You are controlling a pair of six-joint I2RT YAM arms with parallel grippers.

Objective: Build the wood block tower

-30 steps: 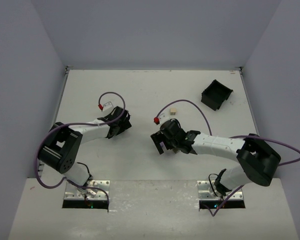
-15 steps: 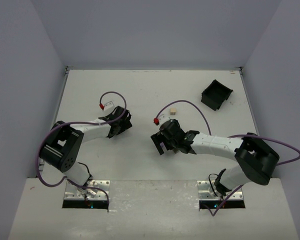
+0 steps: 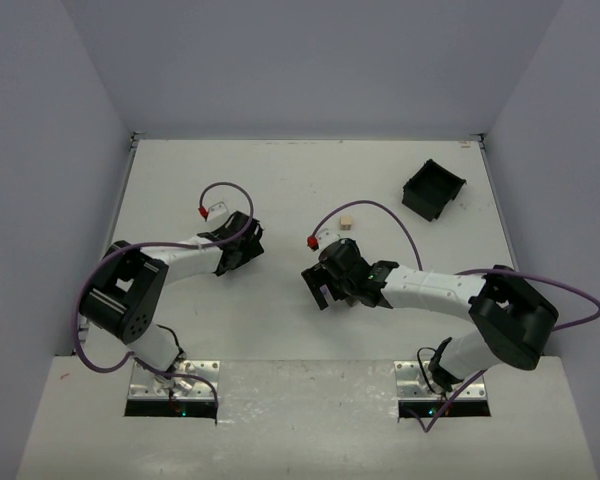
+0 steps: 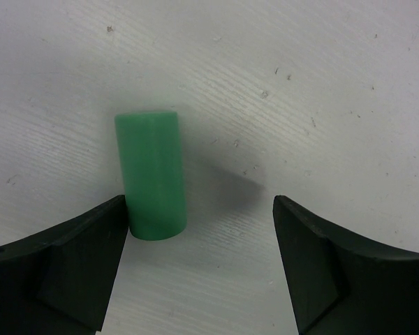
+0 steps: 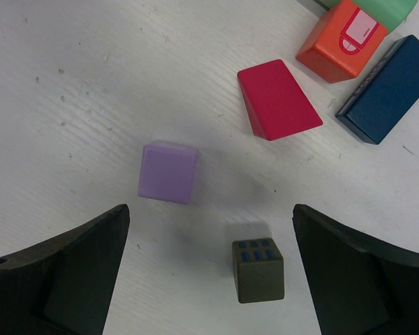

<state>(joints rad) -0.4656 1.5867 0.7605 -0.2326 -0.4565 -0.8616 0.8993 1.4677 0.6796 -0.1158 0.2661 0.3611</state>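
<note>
eight wood blocks [image 5: 167, 171], one bin [image 3: 432, 188]

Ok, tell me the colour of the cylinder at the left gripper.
The cylinder is green; best seen in the left wrist view.

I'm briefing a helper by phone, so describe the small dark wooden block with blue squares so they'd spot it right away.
On the white table, look between the right gripper's open black fingers. Two blocks lie there: a lilac wooden cube and, nearer the wrist, the small olive-brown cube. Only it carries a grid of six blue squares on top.
</note>
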